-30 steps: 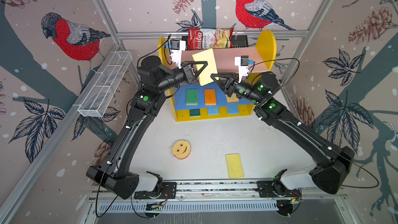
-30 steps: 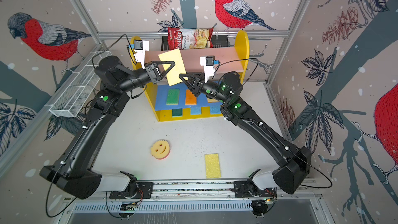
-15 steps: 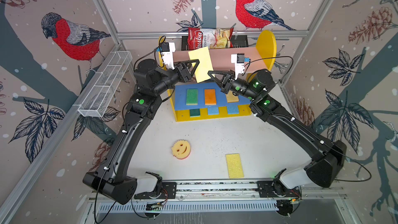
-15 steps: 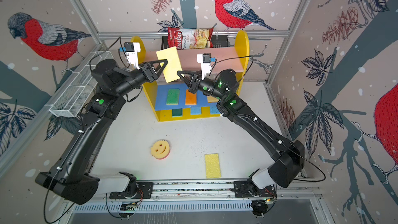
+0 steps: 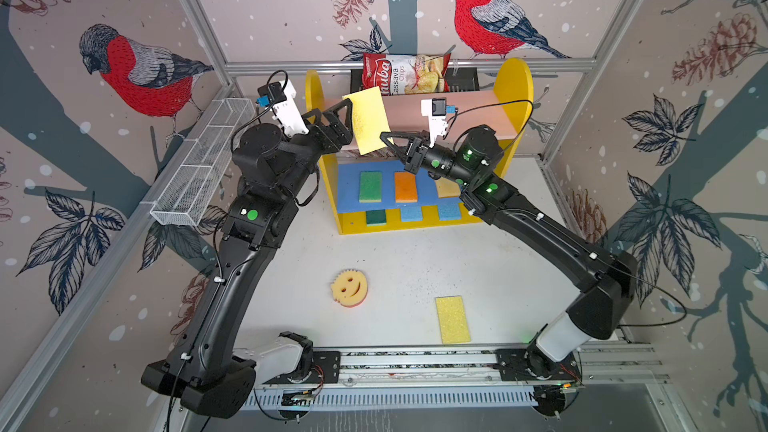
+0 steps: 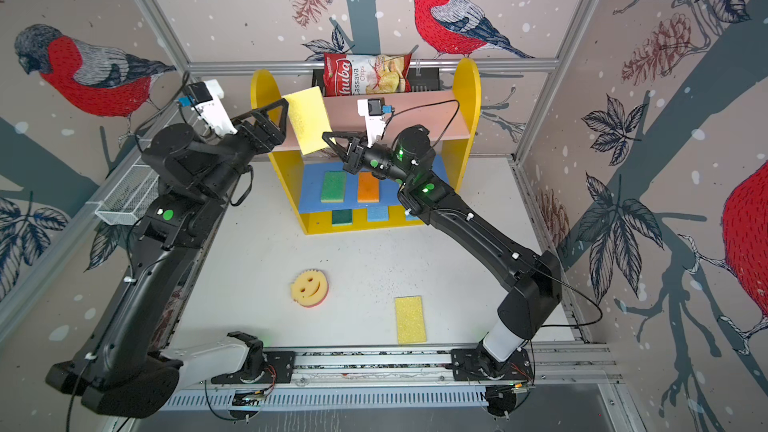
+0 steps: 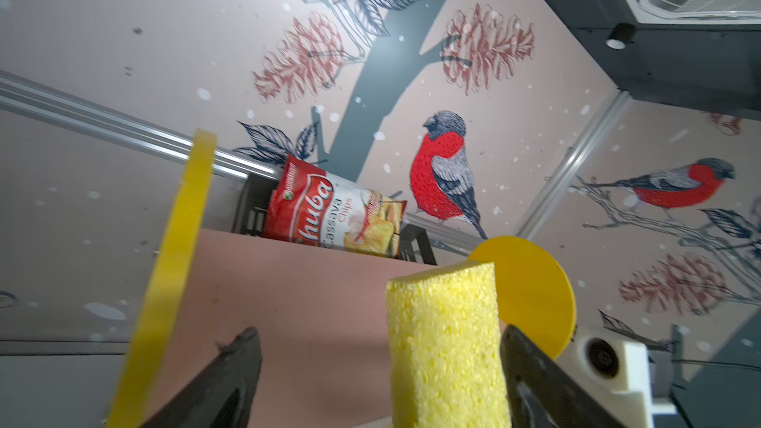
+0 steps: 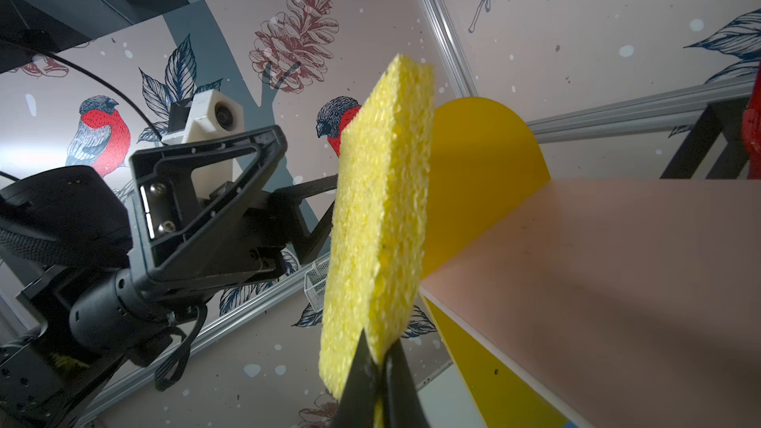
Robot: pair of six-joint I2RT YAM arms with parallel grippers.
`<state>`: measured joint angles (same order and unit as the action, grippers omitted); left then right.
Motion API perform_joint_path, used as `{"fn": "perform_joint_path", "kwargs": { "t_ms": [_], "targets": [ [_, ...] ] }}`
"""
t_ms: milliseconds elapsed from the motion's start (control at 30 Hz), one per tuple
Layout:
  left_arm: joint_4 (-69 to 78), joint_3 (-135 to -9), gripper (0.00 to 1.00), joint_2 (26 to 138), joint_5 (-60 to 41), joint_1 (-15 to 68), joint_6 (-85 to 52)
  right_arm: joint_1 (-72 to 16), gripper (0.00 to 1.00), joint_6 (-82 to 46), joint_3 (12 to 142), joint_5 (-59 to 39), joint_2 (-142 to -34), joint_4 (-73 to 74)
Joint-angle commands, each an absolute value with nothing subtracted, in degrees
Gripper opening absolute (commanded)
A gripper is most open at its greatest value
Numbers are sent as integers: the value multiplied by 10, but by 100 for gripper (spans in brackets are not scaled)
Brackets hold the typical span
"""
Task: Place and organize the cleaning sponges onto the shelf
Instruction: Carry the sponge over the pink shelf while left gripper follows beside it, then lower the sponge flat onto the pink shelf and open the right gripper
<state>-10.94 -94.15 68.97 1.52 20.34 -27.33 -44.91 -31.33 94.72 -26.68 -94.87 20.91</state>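
1. The right gripper [image 8: 376, 364] was pinched tight on a bottom corner of the yellow sponge [image 8: 379, 216]. The sponge rose upright from it, long axis pointing up.
2. The left gripper [image 7: 381, 333] stood wide, jaws drawn clear to the left of the sponge, plainly not squeezing.
3. Just beyond lay the bare pink top board [image 5: 469, 112] of the shelf [image 5: 513, 89], with ample room.
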Motion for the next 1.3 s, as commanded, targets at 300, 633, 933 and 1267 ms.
{"fn": "perform_joint_path", "kwargs": {
  "t_ms": [300, 633, 933, 1267],
  "targets": [
    [-123, -965, 89, 678, 90, 204, -215, -478, 0, -322, 1063, -189, -1048, 147],
    [-107, -950, 69, 688, 59, 209, -225, -488, 0, -340, 1075, -114, -1058, 138],
    [-131, -1035, 43, 766, 35, 243, -210, -496, 0, -325, 1134, -10, -1088, 78],
    [-176, -1125, 28, 856, 48, 270, -196, -509, 1, -310, 1176, 28, -1115, 11]
  ]
}}
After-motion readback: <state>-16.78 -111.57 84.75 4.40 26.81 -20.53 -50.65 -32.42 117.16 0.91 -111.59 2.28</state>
